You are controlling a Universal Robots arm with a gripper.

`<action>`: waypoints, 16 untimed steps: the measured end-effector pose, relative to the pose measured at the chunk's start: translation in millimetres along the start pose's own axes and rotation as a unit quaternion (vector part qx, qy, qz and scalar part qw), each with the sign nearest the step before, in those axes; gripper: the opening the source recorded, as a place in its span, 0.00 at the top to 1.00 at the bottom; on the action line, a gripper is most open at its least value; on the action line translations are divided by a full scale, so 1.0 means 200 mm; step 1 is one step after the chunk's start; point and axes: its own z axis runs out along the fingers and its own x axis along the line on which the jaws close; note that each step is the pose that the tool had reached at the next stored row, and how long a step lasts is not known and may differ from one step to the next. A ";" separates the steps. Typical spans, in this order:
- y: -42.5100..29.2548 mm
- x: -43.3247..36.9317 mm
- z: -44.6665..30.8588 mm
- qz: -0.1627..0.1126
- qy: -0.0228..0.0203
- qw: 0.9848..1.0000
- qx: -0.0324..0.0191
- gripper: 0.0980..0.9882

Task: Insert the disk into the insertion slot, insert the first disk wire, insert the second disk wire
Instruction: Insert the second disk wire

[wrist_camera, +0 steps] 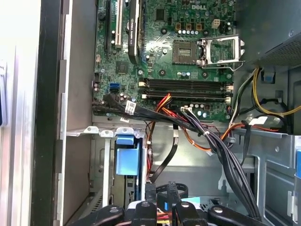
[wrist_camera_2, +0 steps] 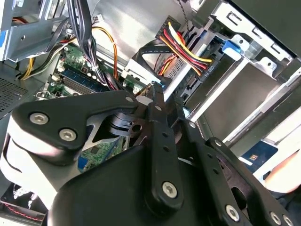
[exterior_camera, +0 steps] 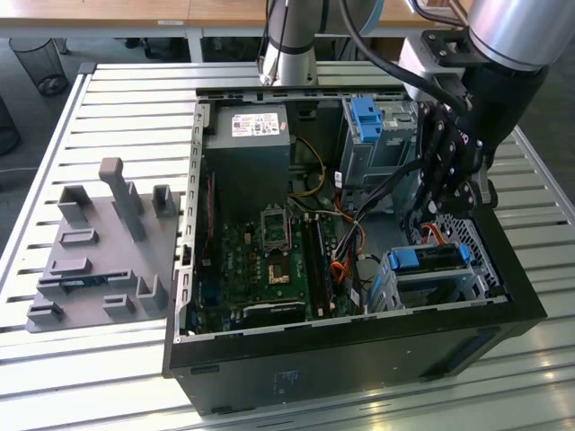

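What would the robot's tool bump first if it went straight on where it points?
Probably the red wires just below the tool, by the disk in the insertion slot, though depth is hard to judge.

Inspection finding: you ran this work in a robotics lab or test workshop, not a home or a shop. Your worktop (exterior_camera: 108, 99) was a slatted aluminium bed, and the robot arm (exterior_camera: 289, 40) rose from its far side in the exterior view. An opened desktop computer case (exterior_camera: 359, 368) lay on the slats, its motherboard (exterior_camera: 269, 260) exposed. Beside the case sat a grey fixture plate (exterior_camera: 99, 269) of moulded holders. Behind stood wooden desks (exterior_camera: 135, 13) and a mesh waste bin (exterior_camera: 40, 63) on the floor.
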 end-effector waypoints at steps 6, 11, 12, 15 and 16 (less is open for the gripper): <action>-0.003 -0.007 0.013 0.000 0.000 1.000 0.000 0.84; -0.007 -0.012 0.023 0.000 0.000 1.000 0.000 0.84; -0.008 -0.013 0.026 0.000 0.000 1.000 0.000 0.84; -0.011 -0.016 0.033 0.000 0.000 1.000 0.000 0.84; -0.011 -0.017 0.035 0.000 0.000 1.000 0.000 0.84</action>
